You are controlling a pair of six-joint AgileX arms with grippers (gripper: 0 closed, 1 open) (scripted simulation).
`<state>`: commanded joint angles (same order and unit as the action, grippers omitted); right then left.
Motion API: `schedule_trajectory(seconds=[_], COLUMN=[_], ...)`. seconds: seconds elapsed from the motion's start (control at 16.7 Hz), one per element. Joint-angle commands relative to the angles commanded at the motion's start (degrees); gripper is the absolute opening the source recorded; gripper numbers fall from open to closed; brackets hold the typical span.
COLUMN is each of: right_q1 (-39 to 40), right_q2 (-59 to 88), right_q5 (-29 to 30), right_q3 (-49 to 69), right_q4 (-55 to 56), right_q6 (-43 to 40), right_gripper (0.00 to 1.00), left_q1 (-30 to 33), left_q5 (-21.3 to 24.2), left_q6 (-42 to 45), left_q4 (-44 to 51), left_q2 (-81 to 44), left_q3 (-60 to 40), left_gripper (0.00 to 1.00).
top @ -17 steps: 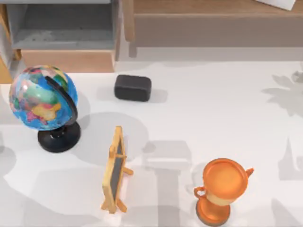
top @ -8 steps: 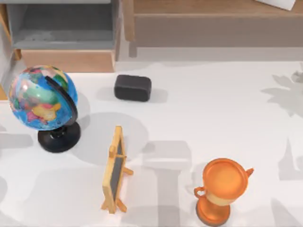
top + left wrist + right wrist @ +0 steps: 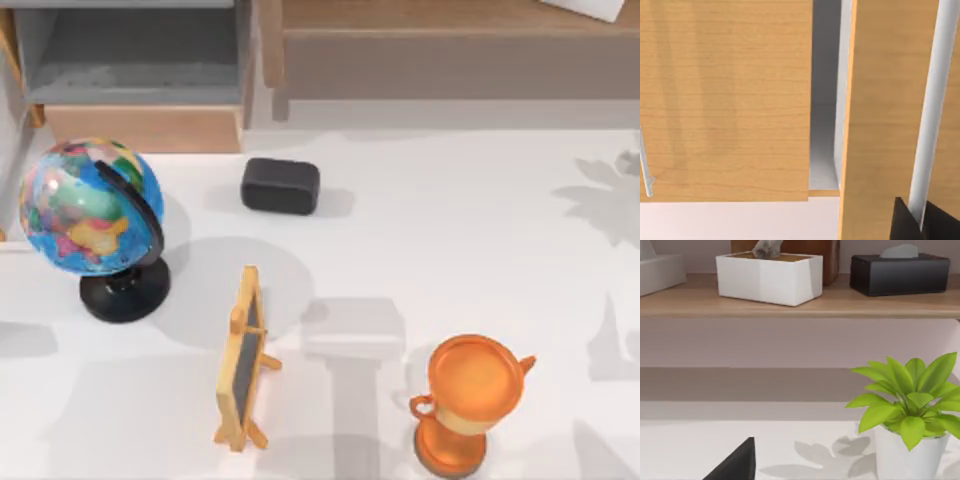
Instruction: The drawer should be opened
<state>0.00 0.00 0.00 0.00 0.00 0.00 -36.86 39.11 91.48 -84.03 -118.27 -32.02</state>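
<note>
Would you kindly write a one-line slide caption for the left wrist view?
Left gripper at the white bar handle of the orange-tan wood drawer front, grey gap beside it.

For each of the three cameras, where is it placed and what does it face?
Top view: above the table, facing down on globe, small chalkboard, trophy.
Left wrist view: close to the drawer front and its handle bar; the left gripper sits at the bar.
Right wrist view: faces a potted plant and shelf; a dark fingertip shows.
Shared: the white table.

White table (image 3: 450,250), wooden shelf (image 3: 790,302) against a pale wall (image 3: 765,342).
</note>
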Motion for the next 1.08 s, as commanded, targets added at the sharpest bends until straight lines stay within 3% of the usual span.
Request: schedule_trajectory(seconds=[0.42, 1.08], right_q1=[0.00, 0.00], right_q2=[0.00, 0.00], right_q5=[0.00, 0.00], right_q3=[0.00, 0.00], right_q4=[0.00, 0.00], right_q6=[0.00, 0.00], right_gripper=[1.00, 1.00], left_q1=[-2.33, -2.33], left_q5=[2.35, 2.35], left_q6=[-0.07, -0.07], left_q4=[-2.17, -2.17], left_q2=[1.59, 1.59], left_q3=[4.09, 4.09], left_gripper=[0.00, 0.83])
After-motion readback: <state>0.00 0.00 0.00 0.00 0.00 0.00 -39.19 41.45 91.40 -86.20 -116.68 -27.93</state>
